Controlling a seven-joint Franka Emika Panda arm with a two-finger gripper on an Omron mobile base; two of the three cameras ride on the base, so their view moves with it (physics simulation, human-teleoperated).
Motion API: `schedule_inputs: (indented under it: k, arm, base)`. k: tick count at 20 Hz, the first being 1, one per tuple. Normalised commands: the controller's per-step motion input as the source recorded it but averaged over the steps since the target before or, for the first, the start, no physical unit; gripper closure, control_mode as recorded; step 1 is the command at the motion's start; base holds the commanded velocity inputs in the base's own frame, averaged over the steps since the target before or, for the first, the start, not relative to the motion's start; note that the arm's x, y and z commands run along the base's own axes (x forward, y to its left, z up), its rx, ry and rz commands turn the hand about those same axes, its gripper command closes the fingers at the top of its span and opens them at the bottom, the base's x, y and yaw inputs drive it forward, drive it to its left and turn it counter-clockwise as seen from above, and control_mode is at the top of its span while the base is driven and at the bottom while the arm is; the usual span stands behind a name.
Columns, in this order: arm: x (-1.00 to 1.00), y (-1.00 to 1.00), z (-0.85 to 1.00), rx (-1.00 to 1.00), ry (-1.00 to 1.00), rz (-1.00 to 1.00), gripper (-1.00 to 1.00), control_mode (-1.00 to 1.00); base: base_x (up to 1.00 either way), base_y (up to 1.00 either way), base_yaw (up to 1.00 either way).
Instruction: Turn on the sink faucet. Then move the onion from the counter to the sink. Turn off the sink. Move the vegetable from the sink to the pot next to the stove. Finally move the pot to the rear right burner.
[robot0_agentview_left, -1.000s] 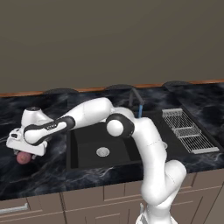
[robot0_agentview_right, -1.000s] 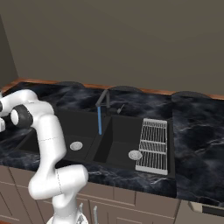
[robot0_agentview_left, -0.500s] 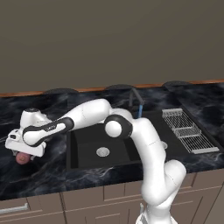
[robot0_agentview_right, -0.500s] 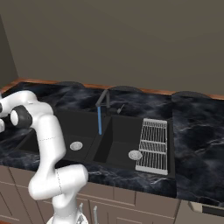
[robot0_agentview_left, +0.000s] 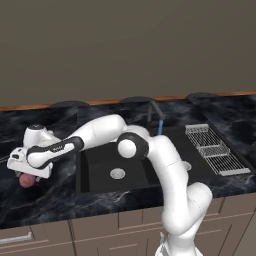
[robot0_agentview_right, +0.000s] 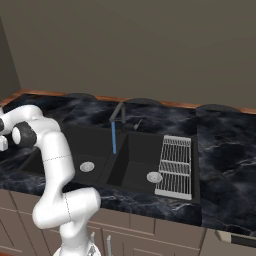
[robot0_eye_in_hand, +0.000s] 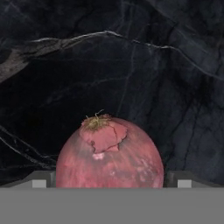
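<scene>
The onion (robot0_eye_in_hand: 109, 153), a reddish-pink ball with a dry tuft and a torn flap of skin on top, rests on the counter (robot0_agentview_left: 60, 192) to the left of the sink (robot0_agentview_left: 100, 162). In the hand view it sits low in the frame, with one grey finger tip (robot0_eye_in_hand: 40, 180) at each side of it; the tips flank it and stand wide apart, and contact with the skin cannot be made out. In the left base view the onion (robot0_agentview_left: 26, 181) shows as a pink patch under the white hand, with the gripper (robot0_agentview_left: 25, 177) lowered over it near the counter's left end. Bare veined black marble lies all around it: toward the front edge, toward the brown wooden back edge, and between it and the sink's left rim, from which it is well apart.

The sink faucet (robot0_agentview_right: 117, 116) stands behind the divider of the two basins, and a thin blue stream (robot0_agentview_right: 114, 138) falls from its spout beside the divider. Each basin has a round silver drain (robot0_agentview_right: 87, 166). A silver wire rack (robot0_agentview_right: 176, 165) lies over the right side of the right basin. The arm reaches from the base across the left basin, its elbow over the basin's rear rim.
</scene>
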Motion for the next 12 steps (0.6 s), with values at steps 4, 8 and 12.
schedule_inputs:
  k: [4,8,12]
  arm:
    - [0.09,0.08,-0.14,0.00,-0.04,0.00,-1.00,-1.00]
    - [0.00,0.16,-0.09,0.00,-0.01,0.00,-1.00,-1.00]
    - [0.00,0.23,-0.06,0.00,0.00,0.00,-1.00,-1.00]
  base:
    - [0.00,0.00,0.00]
    - [0.00,0.00,0.00]
    - [0.00,0.00,0.00]
